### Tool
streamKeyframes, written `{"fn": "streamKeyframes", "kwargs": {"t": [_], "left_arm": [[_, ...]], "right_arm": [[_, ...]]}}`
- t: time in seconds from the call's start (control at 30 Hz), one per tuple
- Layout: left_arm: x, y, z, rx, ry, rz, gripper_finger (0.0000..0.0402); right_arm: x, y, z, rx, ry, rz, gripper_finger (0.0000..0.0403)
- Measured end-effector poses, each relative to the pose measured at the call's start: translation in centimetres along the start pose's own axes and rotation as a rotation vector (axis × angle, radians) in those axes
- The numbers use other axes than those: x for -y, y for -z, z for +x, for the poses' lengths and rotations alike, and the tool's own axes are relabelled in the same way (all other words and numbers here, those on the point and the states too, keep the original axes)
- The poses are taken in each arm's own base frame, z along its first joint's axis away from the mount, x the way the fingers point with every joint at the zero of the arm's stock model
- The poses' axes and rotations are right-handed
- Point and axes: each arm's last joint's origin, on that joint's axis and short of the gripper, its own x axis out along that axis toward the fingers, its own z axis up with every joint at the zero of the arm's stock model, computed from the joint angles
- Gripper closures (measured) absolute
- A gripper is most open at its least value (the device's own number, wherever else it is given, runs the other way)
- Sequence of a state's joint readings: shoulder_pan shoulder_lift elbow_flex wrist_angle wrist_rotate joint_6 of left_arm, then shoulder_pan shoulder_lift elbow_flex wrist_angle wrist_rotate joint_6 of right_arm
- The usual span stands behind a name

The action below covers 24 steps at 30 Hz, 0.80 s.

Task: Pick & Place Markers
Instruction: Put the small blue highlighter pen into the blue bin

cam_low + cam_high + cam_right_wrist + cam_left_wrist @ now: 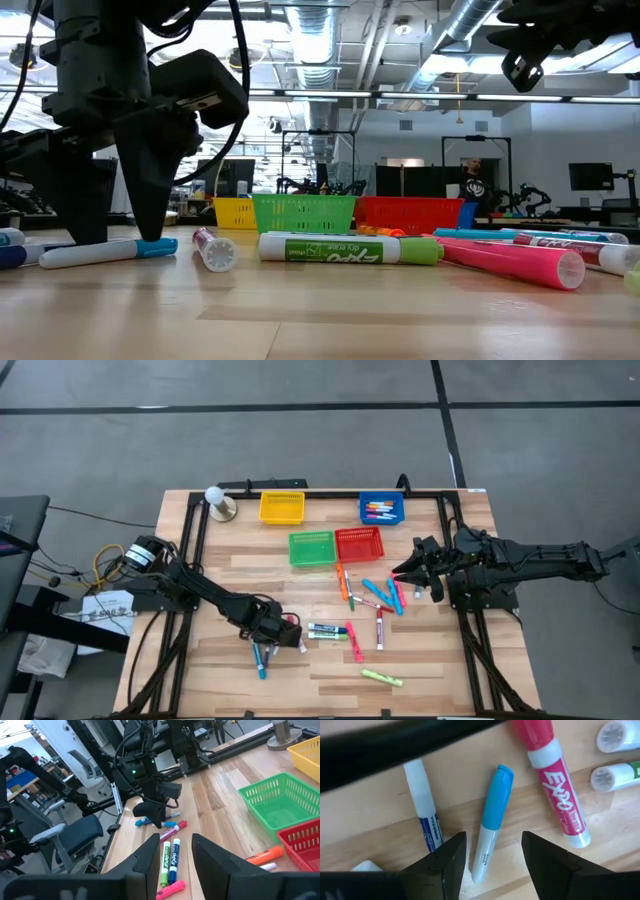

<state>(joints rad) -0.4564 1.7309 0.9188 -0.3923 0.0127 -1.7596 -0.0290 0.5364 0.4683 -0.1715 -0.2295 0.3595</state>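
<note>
My left gripper [494, 862] is open and points down at the table's near left [272, 640]. Its two fingers stand on either side of the white barrel of a light-blue-capped marker [492, 815], which lies flat on the wood [105, 251]. I see no touch. Beside it lie a dark-blue marker [426, 807] and a pink marker [554, 785]. More markers [378, 600] are scattered mid-table. My right gripper [170, 862] hovers open and empty above the table's right side [408, 572].
Four mesh baskets stand toward the far edge: yellow [281, 508], blue [382, 510] with several markers inside, green [312, 548] and red [358, 544]. A green marker [345, 248] and pink ones [510, 260] lie near my left gripper. A yellow-green marker [381, 678] lies near the front edge.
</note>
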Motion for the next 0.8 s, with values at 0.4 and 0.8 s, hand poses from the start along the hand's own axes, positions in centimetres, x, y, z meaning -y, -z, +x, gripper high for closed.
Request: {"fn": "streamKeyframes", "kwargs": {"t": [0.4, 0.8], "left_arm": [[-0.9, -0.9, 0.4, -0.035, -0.03, -0.026, 0.0214], [-1.3, -1.6, 0.6, -0.037, -0.057, -0.043, 0.0314]], "right_arm": [[0.0, 0.0, 0.0, 0.0, 0.001, 0.0, 0.0301], [0.0, 0.0, 0.0, 0.0, 0.001, 0.0, 0.0301]]}}
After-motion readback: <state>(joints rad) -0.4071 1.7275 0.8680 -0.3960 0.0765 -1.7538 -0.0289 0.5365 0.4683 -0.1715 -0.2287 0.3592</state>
